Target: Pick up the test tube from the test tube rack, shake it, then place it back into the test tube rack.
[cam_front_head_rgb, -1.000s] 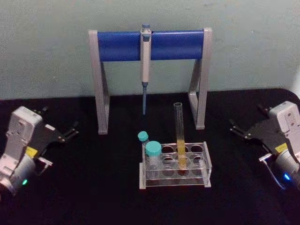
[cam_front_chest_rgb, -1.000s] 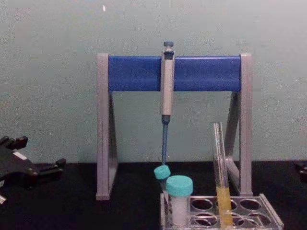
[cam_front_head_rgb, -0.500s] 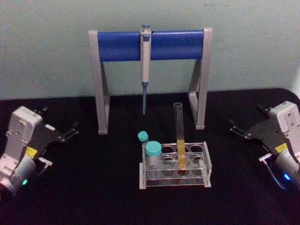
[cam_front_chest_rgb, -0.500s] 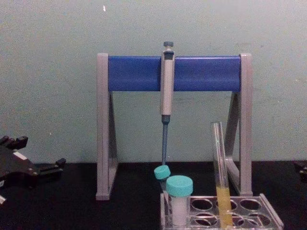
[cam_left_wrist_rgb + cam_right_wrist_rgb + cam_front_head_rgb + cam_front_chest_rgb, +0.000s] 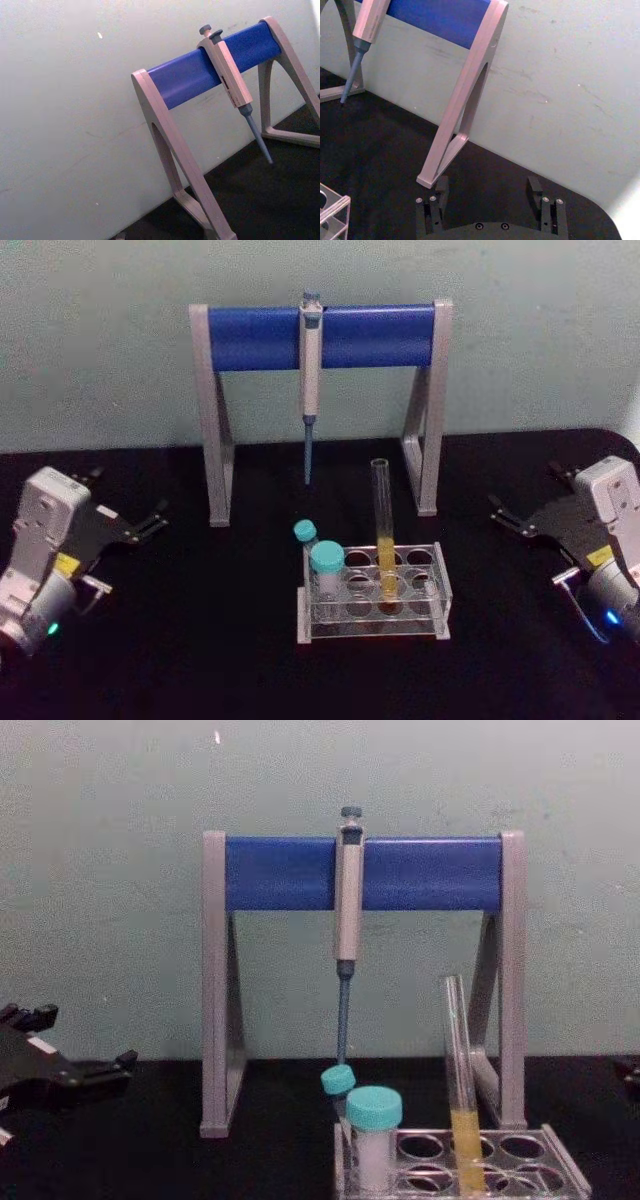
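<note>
I am holding the left gripper (image 5: pixel 125 498) and right gripper (image 5: pixel 526 490) spread-fingered and empty at the sides, since the test tube (image 5: pixel 384 530) is standing ungrasped in the test tube rack (image 5: pixel 372 626).

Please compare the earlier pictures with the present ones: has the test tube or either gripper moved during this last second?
Nothing has visibly changed. The test tube stands in the test tube rack as before, untouched. The left gripper and the right gripper remain well off to either side of the rack, fingers open, holding nothing.
</note>
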Robot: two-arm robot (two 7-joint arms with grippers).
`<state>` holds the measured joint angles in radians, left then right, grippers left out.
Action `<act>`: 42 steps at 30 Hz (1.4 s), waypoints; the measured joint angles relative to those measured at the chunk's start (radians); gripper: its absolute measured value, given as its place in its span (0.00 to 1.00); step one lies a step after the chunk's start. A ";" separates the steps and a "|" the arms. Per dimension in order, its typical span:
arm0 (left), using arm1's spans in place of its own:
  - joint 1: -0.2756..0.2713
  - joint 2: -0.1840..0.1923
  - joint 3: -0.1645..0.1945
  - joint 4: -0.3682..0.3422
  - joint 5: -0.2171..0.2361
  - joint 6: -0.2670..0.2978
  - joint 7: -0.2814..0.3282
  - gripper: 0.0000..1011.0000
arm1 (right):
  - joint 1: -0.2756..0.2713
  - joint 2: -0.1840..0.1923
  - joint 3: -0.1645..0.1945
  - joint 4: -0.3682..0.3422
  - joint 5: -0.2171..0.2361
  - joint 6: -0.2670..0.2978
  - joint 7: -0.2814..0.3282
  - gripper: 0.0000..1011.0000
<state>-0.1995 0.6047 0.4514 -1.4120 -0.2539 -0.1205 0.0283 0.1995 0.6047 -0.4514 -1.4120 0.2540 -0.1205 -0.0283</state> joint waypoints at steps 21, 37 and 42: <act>0.000 0.000 0.000 0.000 0.000 0.000 0.000 1.00 | -0.046 -0.012 0.054 -0.095 0.145 0.048 0.217 0.99; 0.000 0.000 0.000 0.000 0.000 0.000 0.000 1.00 | -0.004 0.007 0.051 -0.134 0.292 0.201 0.509 0.99; 0.000 0.000 0.000 0.000 0.000 0.000 0.000 1.00 | 0.033 0.003 0.034 -0.117 0.308 0.250 0.564 0.99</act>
<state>-0.1995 0.6047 0.4514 -1.4120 -0.2539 -0.1205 0.0283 0.2329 0.6076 -0.4169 -1.5294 0.5623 0.1292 0.5355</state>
